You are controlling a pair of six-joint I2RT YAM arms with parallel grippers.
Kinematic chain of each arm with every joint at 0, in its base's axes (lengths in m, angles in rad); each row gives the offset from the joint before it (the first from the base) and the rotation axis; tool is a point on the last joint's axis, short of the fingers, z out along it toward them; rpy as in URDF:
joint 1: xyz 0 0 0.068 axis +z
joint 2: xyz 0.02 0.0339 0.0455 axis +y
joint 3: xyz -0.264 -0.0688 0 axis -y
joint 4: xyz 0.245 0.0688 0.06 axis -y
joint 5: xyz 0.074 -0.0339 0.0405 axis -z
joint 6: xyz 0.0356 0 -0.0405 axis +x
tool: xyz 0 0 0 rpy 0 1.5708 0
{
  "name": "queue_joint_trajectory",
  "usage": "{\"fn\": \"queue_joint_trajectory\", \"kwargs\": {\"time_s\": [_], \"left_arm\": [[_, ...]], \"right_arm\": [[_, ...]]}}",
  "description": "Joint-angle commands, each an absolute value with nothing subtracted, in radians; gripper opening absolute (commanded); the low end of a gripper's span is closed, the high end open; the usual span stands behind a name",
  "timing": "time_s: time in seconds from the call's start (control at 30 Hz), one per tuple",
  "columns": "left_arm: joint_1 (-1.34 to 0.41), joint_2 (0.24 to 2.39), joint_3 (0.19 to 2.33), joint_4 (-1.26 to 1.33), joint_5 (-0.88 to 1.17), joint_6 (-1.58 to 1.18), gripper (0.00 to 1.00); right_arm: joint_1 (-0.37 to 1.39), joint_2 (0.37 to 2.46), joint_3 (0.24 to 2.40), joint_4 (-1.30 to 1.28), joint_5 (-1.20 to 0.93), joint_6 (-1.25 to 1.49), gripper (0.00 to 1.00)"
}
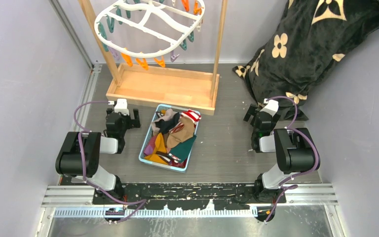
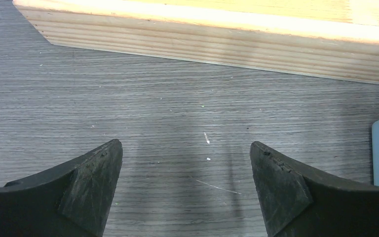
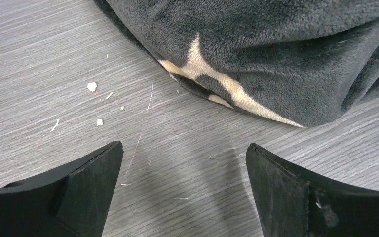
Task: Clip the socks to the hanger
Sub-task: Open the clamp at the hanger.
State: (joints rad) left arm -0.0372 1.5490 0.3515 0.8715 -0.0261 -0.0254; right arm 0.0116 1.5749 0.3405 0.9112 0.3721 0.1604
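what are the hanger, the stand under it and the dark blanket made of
The hanger looks like moulded plastic: smooth, even white, slightly glossy. The stand is light wood, apparently unpainted, with grain lines showing along its edge. The blanket seems to be plush fleece: fuzzy matt pile and soft folds, with a cream pattern on it.

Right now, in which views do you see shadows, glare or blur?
Top external: even light, sharp. Left wrist: soft shadow on the table between the fingers, top edge of the wooden stand washed out. Right wrist: soft shadow, blanket in focus.
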Motion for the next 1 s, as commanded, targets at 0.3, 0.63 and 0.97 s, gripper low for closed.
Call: {"fn": "queue_joint_trajectory", "kwargs": {"time_s": [0.3,0.63,0.97], "left_arm": [[-0.027,1.471,0.495,0.647,-0.044,-0.041,1.0],[0.145,1.377,0.767,0.093,0.228,-0.165,1.0],[0.255,1.302,1.05,-0.369,0.521,-0.061,1.0]], "right_arm": [[0.014,1.512,0.37,0.895,0.438,0.2,1.0],[0.014,1.319,0.743,0.123,0.523,0.498,1.0],[0.125,1.263,1.071,-0.279,0.415,0.65,0.97]]}}
